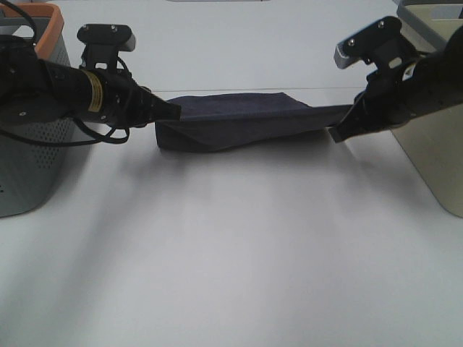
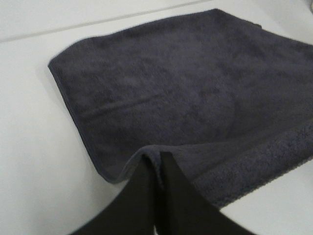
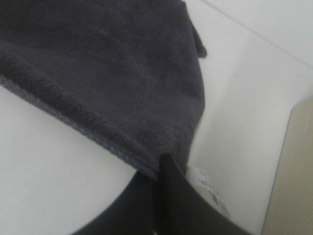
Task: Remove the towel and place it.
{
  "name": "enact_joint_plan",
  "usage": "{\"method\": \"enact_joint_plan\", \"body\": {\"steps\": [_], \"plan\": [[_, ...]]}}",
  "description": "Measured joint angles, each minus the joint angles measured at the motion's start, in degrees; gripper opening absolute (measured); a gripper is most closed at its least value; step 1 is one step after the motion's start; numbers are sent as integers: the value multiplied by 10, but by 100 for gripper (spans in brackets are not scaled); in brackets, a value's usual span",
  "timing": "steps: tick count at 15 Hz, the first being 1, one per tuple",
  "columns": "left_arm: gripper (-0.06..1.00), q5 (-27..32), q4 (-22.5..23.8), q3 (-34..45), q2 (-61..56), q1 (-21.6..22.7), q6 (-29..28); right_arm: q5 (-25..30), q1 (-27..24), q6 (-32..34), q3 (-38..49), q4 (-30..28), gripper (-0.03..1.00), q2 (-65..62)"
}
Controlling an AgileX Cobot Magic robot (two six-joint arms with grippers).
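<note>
So the towel [image 1: 231,121] is strung out across the far middle of the table [image 1: 231,275], limp and light, sagging between both arms. Corners look like the best hold. Left gripper [image 1: 173,112] and right gripper [image 1: 341,129] reach in low from either side, each pinched tight on an end.

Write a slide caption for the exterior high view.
Both grippers, left and right, pinch opposite ends of the dark towel above the white table.
</note>
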Motion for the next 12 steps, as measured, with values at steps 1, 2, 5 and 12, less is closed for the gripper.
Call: {"method": "enact_joint_plan", "body": {"steps": [1, 2, 5, 12], "plan": [[0, -6, -6, 22, -7, -2, 0, -9, 2, 0, 36, 7, 2, -9], [0, -25, -11, 74, -21, -7, 0, -21, 7, 0, 90, 13, 2, -14], [0, -11, -11, 135, -49, -13, 0, -23, 49, -15, 144, 13, 2, -15], [0, 5, -13, 209, -56, -28, -39, -30, 69, -46, 173, 13, 2, -6]]}}
